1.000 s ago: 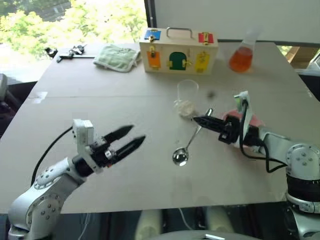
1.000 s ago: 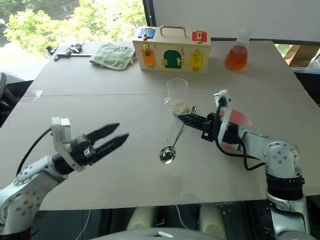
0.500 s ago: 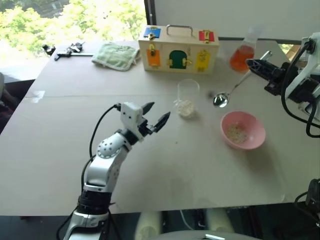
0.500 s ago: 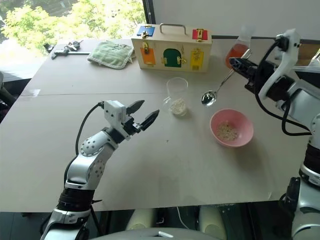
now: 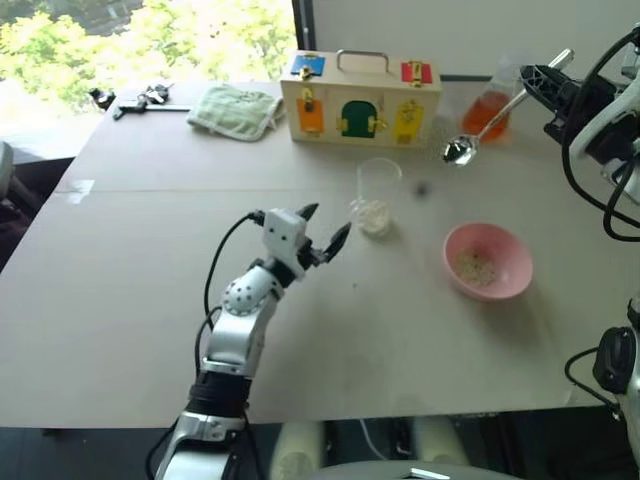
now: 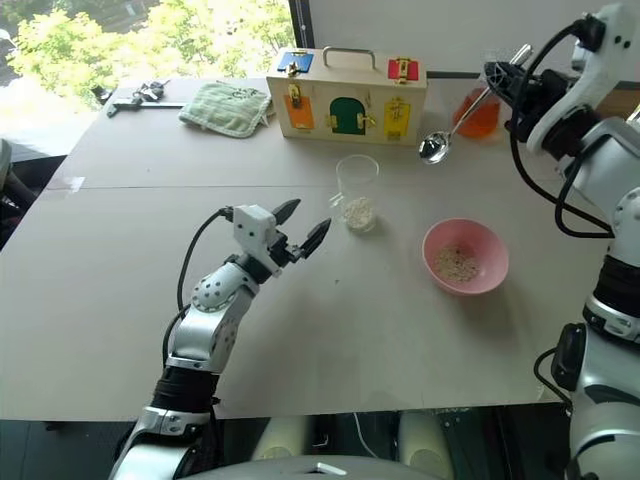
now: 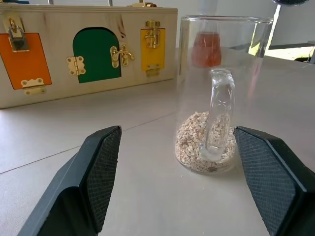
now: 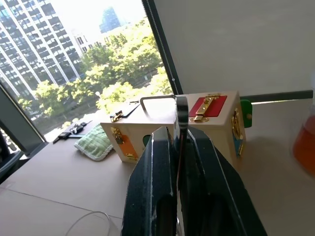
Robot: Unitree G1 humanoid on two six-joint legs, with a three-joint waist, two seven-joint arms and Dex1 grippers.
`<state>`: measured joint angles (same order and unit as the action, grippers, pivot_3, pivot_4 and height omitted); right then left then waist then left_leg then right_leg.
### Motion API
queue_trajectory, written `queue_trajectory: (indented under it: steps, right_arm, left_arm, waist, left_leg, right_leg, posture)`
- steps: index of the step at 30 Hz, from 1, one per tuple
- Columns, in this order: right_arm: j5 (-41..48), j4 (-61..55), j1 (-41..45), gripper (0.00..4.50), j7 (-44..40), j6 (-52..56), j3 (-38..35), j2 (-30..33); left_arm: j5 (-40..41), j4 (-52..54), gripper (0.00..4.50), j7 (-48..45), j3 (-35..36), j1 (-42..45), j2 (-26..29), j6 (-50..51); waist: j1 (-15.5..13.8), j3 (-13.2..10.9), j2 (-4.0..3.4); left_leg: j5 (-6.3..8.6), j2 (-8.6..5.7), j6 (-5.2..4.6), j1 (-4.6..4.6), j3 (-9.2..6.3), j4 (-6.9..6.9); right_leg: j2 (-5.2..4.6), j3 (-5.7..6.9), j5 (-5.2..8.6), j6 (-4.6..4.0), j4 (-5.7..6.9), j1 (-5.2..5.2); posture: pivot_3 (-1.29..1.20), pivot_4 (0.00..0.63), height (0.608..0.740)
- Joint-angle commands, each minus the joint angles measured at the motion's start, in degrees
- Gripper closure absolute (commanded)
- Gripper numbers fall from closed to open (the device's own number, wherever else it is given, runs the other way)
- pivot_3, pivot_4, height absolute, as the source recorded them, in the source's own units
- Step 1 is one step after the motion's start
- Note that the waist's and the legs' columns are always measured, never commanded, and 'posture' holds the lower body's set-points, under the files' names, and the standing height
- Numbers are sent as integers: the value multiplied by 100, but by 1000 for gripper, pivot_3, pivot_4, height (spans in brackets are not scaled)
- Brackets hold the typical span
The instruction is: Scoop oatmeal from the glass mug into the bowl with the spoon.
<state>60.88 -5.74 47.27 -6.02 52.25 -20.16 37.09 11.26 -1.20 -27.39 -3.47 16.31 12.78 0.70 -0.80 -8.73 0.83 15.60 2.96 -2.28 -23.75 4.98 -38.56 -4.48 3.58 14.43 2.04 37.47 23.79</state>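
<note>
The clear glass mug (image 5: pixel 377 195) stands mid-table with pale oatmeal (image 7: pixel 194 147) at its bottom, its handle turned toward my left gripper (image 5: pixel 328 222). That gripper is open and empty, a short way to the mug's near left, its fingers (image 7: pixel 101 169) spread wider than the glass. To the mug's right, the pink bowl (image 5: pixel 520 262) holds a little oatmeal (image 5: pixel 475 266). My right gripper (image 5: pixel 540 78) is raised high at the far right, shut on the handle end of the silver spoon (image 5: pixel 495 115). The spoon slants down to the left, its small bowl hanging in the air beyond the pink bowl.
A wooden latch box (image 5: pixel 360 100) stands behind the mug, and a flask of orange liquid (image 5: pixel 485 115) to its right, behind the spoon. A green cloth (image 5: pixel 235 110) and a black tool (image 5: pixel 140 100) lie at the far left.
My right gripper lifted the spoon from low over the table up and away to the far right, uncovering the bowl. My left gripper moved in toward the mug, still open.
</note>
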Motion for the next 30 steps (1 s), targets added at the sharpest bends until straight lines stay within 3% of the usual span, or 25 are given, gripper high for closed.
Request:
queue_trajectory:
  steps: [1,12,17,20,30]
  right_arm:
    - [-113,-84,221,4500,-86,-129,-87,-11]
    - [-111,-278,777,4500,-206,-17,220,-440]
    - [-267,-287,879,4500,-319,-27,575,-753]
    - [-378,-293,903,4500,-391,-61,805,-973]
    - [-1709,-156,695,4500,-1059,-348,1752,-949]
  left_arm:
    - [-30,-93,681,-5,-51,185,-165,-236]
    - [-243,-737,681,120,-47,663,-418,-599]
    - [-253,-794,2772,82,-64,670,-465,-663]
    - [-294,-835,4380,110,-52,708,-456,-662]
    - [-410,-875,4448,162,-40,772,-393,-679]
  waist:
    - [-2,0,0]
    - [15,0,-1]
    - [12,0,-1]
    - [9,0,-1]
    - [5,0,-1]
  left_leg:
    - [0,1,0,0,0,0]
    - [-1,5,1,0,2,-6]
    - [-1,6,2,0,3,-9]
    - [-1,7,1,0,2,-12]
    - [-1,6,2,-5,3,-17]
  right_leg:
    - [0,0,0,0,0,0]
    - [2,1,0,0,7,0]
    - [2,3,0,0,13,0]
    - [1,3,0,0,13,0]
    - [1,9,0,0,15,0]
  posture:
    - [0,150,740]
    - [0,150,740]
    - [0,150,740]
    - [0,150,740]
    - [0,150,740]
